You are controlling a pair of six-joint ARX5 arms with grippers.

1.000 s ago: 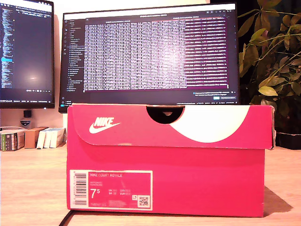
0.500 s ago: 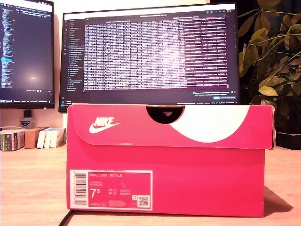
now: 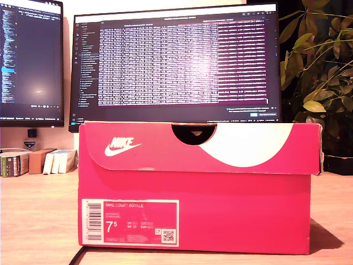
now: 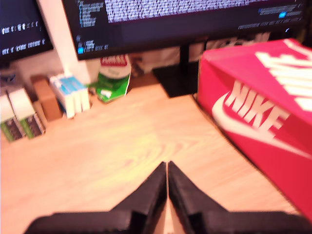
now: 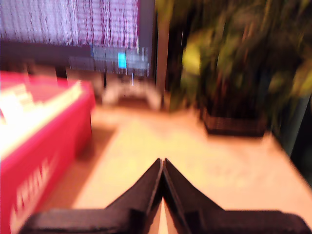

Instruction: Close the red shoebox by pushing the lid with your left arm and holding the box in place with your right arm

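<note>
The red Nike shoebox (image 3: pixel 198 187) fills the middle of the exterior view, its lid (image 3: pixel 198 146) down over the box. No arm shows in that view. In the first wrist view my first gripper (image 4: pixel 167 168) is shut with nothing in it, above the wooden desk, apart from the shoebox (image 4: pixel 263 117) beside it. In the blurred second wrist view my second gripper (image 5: pixel 162 165) is also shut and empty over the desk, with the shoebox (image 5: pixel 44 131) off to one side, not touching it.
Two lit monitors (image 3: pixel 176 61) stand behind the box. A potted plant (image 3: pixel 320 72) is at the exterior view's right, small boxes (image 3: pixel 38 162) at its left. A monitor stand (image 4: pixel 183 73) and a green packet (image 4: pixel 114 80) lie beyond my first gripper.
</note>
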